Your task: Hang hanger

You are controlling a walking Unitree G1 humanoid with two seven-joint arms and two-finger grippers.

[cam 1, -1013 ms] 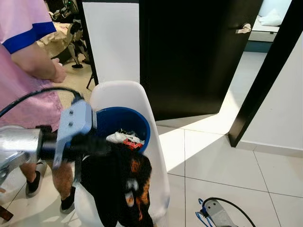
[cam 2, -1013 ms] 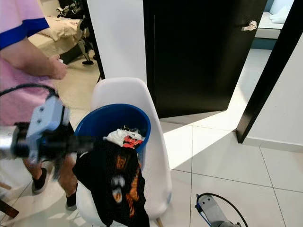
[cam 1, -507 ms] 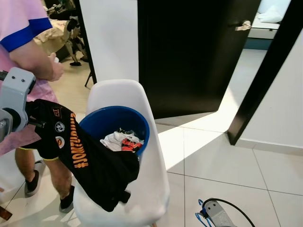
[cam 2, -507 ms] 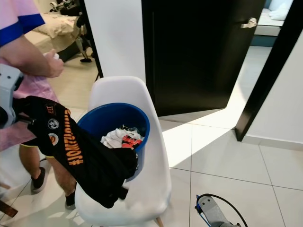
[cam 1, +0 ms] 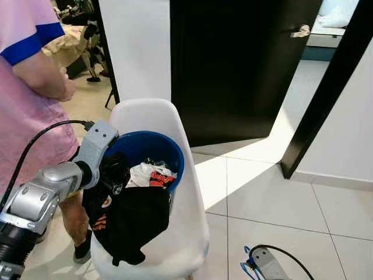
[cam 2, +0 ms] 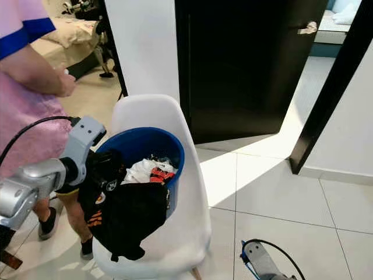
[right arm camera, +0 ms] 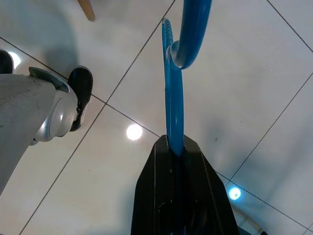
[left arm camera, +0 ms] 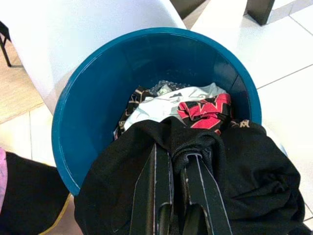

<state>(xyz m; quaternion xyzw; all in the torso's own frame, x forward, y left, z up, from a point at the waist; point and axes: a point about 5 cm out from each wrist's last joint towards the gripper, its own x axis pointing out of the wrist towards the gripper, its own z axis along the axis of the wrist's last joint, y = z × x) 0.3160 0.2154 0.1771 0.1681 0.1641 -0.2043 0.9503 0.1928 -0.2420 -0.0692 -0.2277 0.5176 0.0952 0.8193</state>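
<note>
A white moulded chair (cam 1: 175, 192) stands on pale floor tiles (cam 1: 274, 198) before a black door (cam 1: 233, 64), and a blue bucket (cam 1: 152, 149) sits on its seat. Inside the bucket lie crumpled clothes — a white garment (left arm camera: 166, 105) and a red-and-black patterned piece (left arm camera: 205, 108). A black T-shirt with orange lettering (cam 1: 131, 224) is draped over the bucket's near rim and hangs down onto the front of the seat.

The left gripper (left arm camera: 177, 176) is at that near rim, its two black fingers (left arm camera: 154, 186) pressed together on a bunched fold of the black T-shirt; in the left eye view the silver left arm (cam 1: 46, 189) reaches in from the lower left to the bucket's left side.

The right gripper (right arm camera: 174, 147) hangs low over the floor tiles, its jaws pinching the shaft of a blue plastic hanger (right arm camera: 175, 93) whose hook curves away beyond the fingertips. In the left eye view the same blue hanger shows at the bottom edge, right of the chair and well apart from it.

A person in a pink top with a blue sleeve band (cam 1: 26, 76) stands just left of the chair, one dark shoe (cam 1: 84, 248) beside its base. Beyond the person, a bed (cam 2: 64, 49) shows in a further room.
</note>
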